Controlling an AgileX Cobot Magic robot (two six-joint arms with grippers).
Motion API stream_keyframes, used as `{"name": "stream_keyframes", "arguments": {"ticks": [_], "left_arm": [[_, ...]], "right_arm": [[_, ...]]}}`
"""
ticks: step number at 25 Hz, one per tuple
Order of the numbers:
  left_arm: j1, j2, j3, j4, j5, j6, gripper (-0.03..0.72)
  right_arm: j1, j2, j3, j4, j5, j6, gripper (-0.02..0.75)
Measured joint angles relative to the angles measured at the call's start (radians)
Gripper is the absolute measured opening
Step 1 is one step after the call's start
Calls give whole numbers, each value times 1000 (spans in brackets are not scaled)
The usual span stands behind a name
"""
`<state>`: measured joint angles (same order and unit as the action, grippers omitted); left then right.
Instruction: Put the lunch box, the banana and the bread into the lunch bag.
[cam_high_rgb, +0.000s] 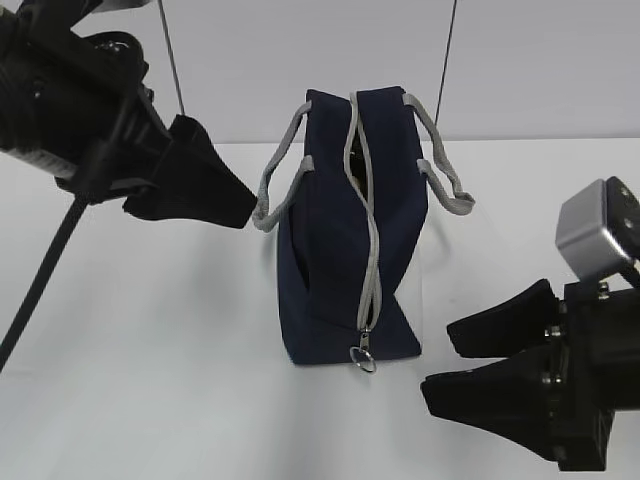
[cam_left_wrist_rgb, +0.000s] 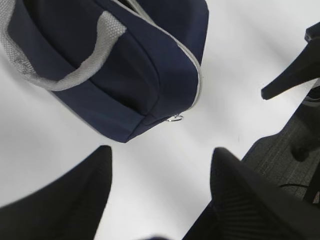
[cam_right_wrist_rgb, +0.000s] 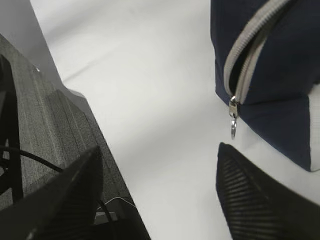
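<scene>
White table (cam_high_rgb: 150, 330): both arms' jaws gape empty beside lunch bag (cam_high_rgb: 335, 250).

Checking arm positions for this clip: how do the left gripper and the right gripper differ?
The left gripper hangs high beside the lunch bag's handle end; the right gripper sits low near the ring pull end. Both stand open, holding nothing.

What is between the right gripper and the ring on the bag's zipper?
Nothing but bare white table. The right wrist view shows the ring pull hanging just beyond the open right gripper, with no object in that stretch.
</scene>
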<state>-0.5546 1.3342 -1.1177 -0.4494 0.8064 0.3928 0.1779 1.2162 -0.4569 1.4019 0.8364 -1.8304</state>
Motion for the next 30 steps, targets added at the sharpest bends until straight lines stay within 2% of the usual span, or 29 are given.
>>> {"name": "stream_keyframes", "arguments": {"ticks": [3,7,9,14,18,24,30], "left_arm": [[0,0,1,4,-2,4,434],[0,0,1,13,-5,6,434],[0,0,1,14,-5,6,434],[0,0,1,15,-7,7,434],[0,0,1,15,-7,7,434],[0,0,1,15,-7,7,434],[0,0,1,15,-7,7,434]], "right_arm": [[0,30,6,43,-13,-24,523],[0,49,6,190,-2,-29,523],[0,53,6,228,-2,-30,523],[0,70,6,238,-20,-54,523],[0,119,6,212,-36,-195,523],[0,250,1,316,-36,-401,523],[0,423,-60,339,16,-473,487]]}}
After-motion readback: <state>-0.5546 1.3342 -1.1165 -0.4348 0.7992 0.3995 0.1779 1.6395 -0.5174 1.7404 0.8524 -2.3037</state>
